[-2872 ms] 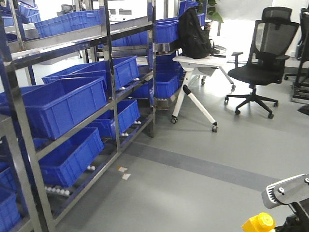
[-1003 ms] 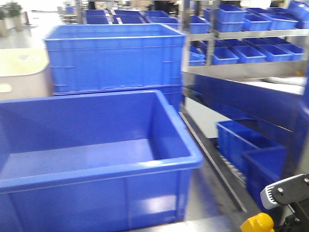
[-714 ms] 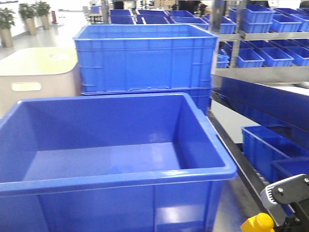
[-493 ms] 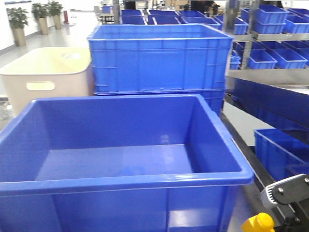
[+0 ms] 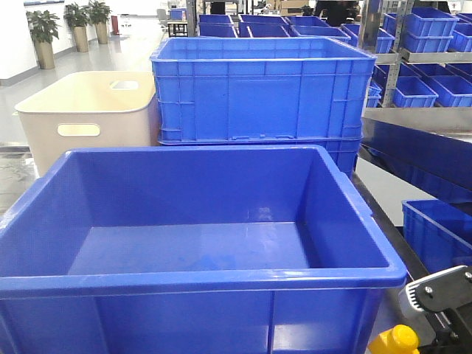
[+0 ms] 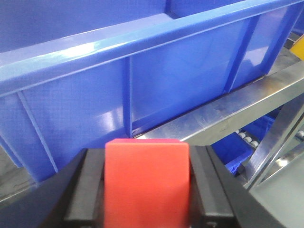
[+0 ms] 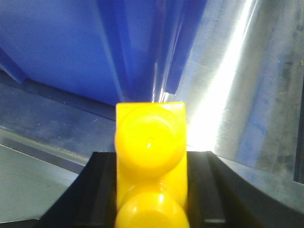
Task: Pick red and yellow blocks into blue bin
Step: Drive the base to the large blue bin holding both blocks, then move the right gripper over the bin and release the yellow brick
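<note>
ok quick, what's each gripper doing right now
Left gripper: closed on the red block.
Right gripper: closed on the yellow brick.

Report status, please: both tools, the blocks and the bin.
Left tool shut on red cube. Right tool shut on yellow brick. Blue bin ahead, no blocks inside. Its front wall stands before the left tool, rim above.

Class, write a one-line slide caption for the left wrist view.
Left gripper holds the red block, facing the blue bin's outer wall, with a steel rail beneath the bin.
</note>
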### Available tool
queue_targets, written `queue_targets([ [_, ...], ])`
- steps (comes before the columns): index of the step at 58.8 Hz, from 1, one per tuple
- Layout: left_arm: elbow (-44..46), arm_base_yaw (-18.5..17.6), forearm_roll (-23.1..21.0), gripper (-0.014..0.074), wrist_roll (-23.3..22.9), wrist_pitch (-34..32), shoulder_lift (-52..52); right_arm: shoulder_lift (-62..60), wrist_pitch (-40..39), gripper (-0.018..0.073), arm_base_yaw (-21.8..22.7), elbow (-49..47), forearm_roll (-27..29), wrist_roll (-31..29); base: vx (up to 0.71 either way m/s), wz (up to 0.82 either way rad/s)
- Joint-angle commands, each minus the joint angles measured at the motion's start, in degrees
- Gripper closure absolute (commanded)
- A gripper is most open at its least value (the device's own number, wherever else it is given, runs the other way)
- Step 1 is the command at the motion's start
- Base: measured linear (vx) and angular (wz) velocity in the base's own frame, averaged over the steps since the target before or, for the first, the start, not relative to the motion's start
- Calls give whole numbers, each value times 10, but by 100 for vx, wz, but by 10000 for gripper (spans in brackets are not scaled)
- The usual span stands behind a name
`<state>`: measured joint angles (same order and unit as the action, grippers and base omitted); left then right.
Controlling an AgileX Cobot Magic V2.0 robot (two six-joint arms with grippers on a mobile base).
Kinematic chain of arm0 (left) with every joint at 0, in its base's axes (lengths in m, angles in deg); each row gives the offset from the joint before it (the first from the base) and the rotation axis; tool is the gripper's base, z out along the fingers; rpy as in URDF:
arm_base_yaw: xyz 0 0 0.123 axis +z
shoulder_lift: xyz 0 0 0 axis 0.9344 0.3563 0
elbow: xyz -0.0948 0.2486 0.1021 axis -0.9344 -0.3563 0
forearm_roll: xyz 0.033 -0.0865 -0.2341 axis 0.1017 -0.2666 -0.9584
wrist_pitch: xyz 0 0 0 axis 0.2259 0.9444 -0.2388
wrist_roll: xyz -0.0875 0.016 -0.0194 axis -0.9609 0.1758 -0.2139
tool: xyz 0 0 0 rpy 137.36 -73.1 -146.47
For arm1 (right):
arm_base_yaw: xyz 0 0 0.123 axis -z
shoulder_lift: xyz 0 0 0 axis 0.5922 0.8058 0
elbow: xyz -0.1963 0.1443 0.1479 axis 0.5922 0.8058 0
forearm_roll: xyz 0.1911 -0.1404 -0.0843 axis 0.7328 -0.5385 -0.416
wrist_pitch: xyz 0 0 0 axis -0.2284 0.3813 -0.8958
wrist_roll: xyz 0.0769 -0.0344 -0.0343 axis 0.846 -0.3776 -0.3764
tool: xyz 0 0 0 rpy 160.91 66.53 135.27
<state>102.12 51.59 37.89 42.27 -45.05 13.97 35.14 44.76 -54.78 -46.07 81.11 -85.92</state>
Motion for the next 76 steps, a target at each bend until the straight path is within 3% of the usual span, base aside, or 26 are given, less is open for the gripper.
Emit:
queue_targets([
  [1,16,-1,-13,362,0,-46,3,-9,-35,328,0,-17,-3,-4,0,0],
  [25,16,-1,-13,362,0,-46,3,-9,-31,328,0,-17,-1,-3,0,0],
  [42,16,-1,-13,362,0,-46,3,-46,123,328,0,-54,4,-14,0,0],
  [58,16,-1,-13,362,0,-46,3,-79,161,328,0,-202,45,-46,0,0],
  [68,16,-1,-13,362,0,-50,3,-2,155,328,0,-299,79,-103,0,0],
  [76,16,-1,-13,362,0,-50,3,95,138,323,0,-368,138,-153,0,0],
])
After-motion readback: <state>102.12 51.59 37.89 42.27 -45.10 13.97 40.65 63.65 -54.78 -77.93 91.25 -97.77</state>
